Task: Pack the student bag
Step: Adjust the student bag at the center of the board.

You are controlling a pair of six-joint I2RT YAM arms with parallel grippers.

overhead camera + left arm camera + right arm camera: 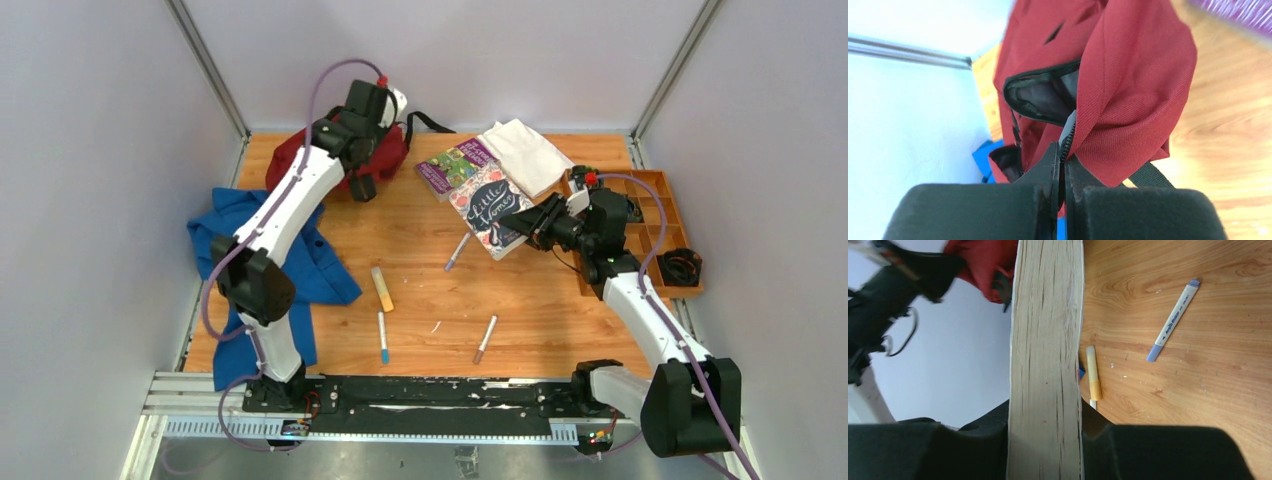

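Note:
The student bag [296, 155] is a dark red backpack lying at the back left of the table. Its main opening [1043, 97] gapes and shows grey lining. My left gripper [1063, 159] is shut on the bag's zipper edge and sits over the bag [1138, 90]; from above, the left gripper [362, 181] is at the bag's right side. My right gripper [1045, 432] is shut on the page edge of a thick book [1045, 350]. In the top view this is the "Little Women" book [487, 208], held at its right edge by the right gripper [522, 220].
A purple book [452, 166] and white folded cloth [527, 155] lie at the back. An orange tray [655, 225] is at the right, a blue garment [300, 262] at the left. Several markers lie mid-table: yellow [382, 288], blue-tipped [383, 338], purple [457, 250], brown [485, 339].

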